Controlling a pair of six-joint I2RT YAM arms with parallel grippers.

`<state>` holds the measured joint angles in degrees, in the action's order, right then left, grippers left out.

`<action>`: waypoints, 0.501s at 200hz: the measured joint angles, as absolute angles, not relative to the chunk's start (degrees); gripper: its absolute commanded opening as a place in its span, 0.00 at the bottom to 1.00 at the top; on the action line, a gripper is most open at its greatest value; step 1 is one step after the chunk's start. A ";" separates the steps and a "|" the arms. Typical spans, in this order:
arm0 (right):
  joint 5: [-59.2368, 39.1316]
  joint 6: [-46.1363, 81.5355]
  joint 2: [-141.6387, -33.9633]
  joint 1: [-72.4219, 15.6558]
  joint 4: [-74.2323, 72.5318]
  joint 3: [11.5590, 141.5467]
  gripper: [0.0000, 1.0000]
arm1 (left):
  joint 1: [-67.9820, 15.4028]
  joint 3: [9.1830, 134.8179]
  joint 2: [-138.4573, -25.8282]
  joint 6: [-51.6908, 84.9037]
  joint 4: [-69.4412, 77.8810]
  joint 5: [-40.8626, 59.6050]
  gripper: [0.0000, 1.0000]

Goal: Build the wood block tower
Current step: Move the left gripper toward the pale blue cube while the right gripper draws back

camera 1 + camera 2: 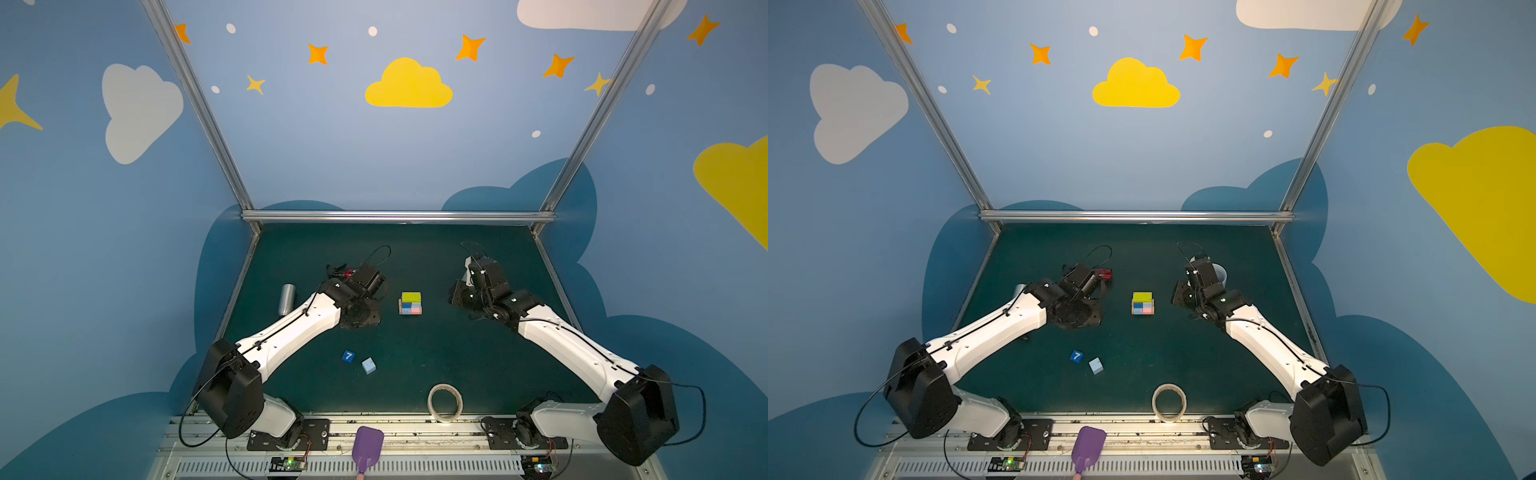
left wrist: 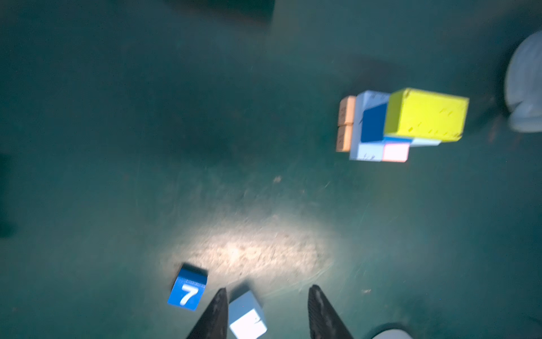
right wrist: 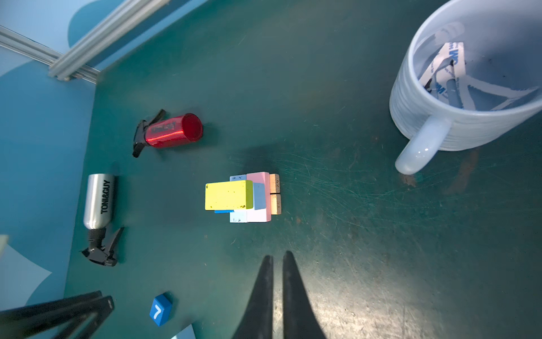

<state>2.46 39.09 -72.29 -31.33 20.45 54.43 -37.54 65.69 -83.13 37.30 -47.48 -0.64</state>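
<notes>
Nearest, a purple tool lies on the front rail, with the tape roll near it at the front edge of the green table. Mid-table, between both arms, stands the wood block tower: orange blocks at the base, light-blue, dark-blue and pink ones above, and a yellow-green block on top. The "7" cube and a light-blue cube lie loose nearer the front, close together and well apart from the tower. The left gripper has its fingers spread and holds nothing. The right gripper has its fingers nearly pressed together and is empty.
</notes>
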 measured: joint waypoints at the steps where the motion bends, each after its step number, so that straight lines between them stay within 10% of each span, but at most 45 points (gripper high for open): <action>1: 2.48 39.09 -72.20 -31.33 20.40 54.39 0.15 | -37.63 65.58 -83.09 37.54 -47.57 -0.64 0.53; 100: 7.05 39.83 -63.96 -30.44 19.07 47.92 0.57 | -43.20 60.51 -84.84 46.11 -50.85 0.89 0.63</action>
<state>7.05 39.83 -63.96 -30.44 19.07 47.92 -43.20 60.51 -84.84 46.11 -50.85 0.89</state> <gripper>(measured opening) 0.527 0.619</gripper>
